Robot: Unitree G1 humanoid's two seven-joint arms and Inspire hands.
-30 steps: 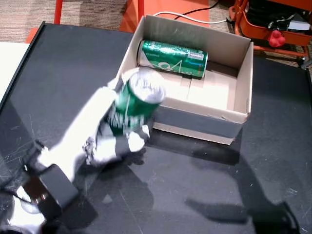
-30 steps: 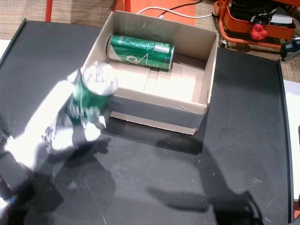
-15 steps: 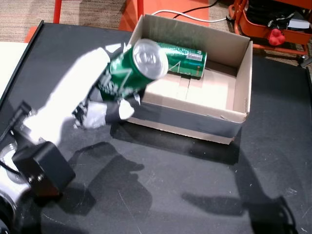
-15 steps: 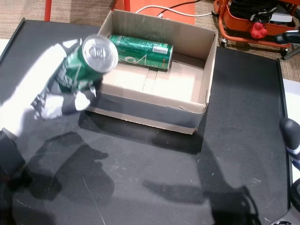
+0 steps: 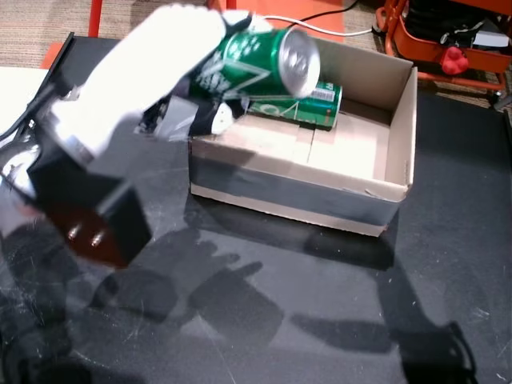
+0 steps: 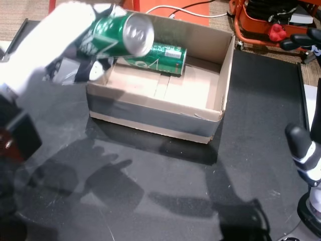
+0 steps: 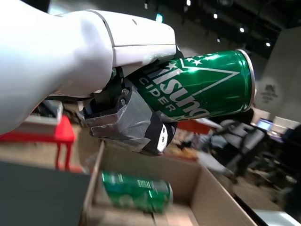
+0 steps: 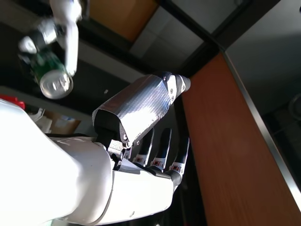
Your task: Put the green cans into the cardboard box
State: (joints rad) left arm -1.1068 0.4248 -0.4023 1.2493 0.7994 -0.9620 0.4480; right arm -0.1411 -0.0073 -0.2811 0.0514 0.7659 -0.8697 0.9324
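My left hand (image 5: 152, 76) (image 6: 70, 42) is shut on a green can (image 5: 260, 60) (image 6: 118, 35) (image 7: 197, 92), held on its side in the air over the left part of the cardboard box (image 5: 320, 196) (image 6: 165, 120). A second green can (image 5: 300, 102) (image 6: 160, 55) (image 7: 136, 192) lies on its side inside the box against the far wall. My right hand (image 6: 306, 155) (image 8: 141, 155) is at the right edge of the table with its fingers spread and nothing in it.
The box sits on a black table (image 5: 264, 312). Beyond the table's far edge lie an orange floor mat with a white cable (image 5: 296, 24) and an orange frame with a red knob (image 5: 452, 60).
My left hand has lifted the can up and to the right, from beside the box's left wall to above its left part. The can has tilted onto its side.
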